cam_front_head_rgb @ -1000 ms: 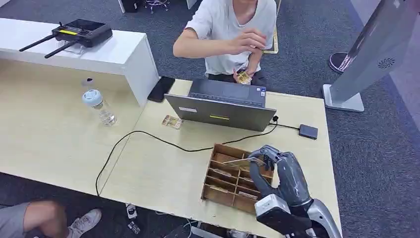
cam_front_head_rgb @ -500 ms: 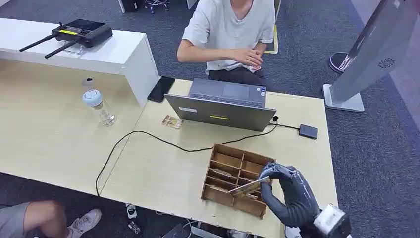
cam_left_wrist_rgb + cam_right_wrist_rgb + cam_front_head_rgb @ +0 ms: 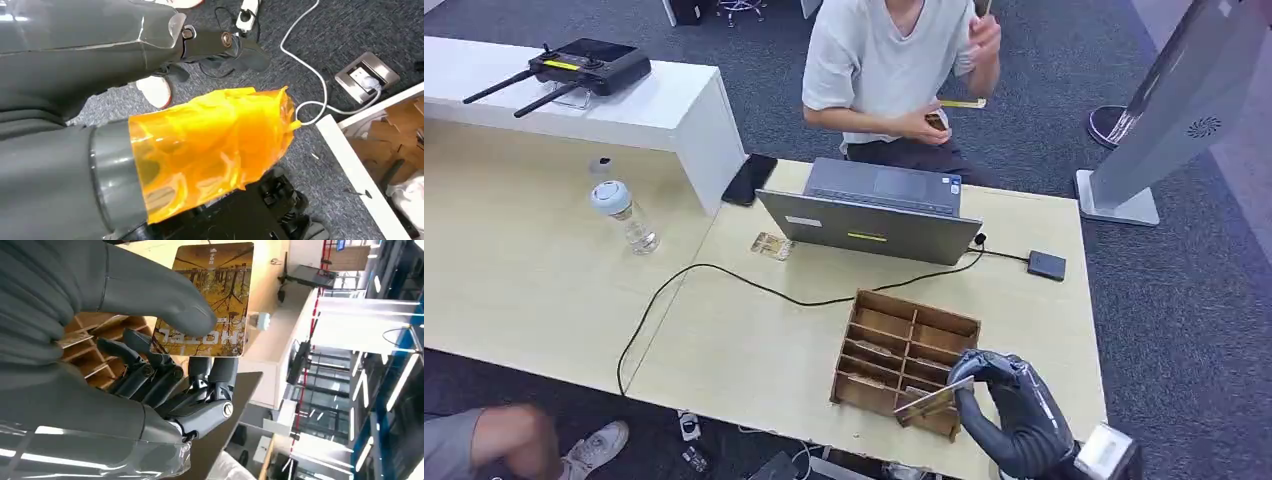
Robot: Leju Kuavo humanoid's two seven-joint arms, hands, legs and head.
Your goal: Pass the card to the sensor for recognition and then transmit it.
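My right hand [image 3: 1009,415] pinches a yellow-brown card [image 3: 934,400] between thumb and fingers, well above the near right corner of the wooden divided box [image 3: 871,300]. The right wrist view shows the thumb [image 3: 150,295] pressing the card [image 3: 210,300], which bears printed letters. The small dark square sensor [image 3: 1046,265] lies on the table beyond the box, wired toward the laptop. My left hand [image 3: 210,150] hangs over the floor under an orange translucent cover that hides its fingers.
An open laptop [image 3: 874,215] stands behind the box, with a person [image 3: 894,60] seated beyond it holding small cards. A black cable crosses the table. Another card [image 3: 771,245], a water bottle [image 3: 627,215] and a phone [image 3: 750,178] lie to the left.
My right hand has drawn back toward the table's near edge with the card, from over the box's middle to its near corner. The person has raised one hand.
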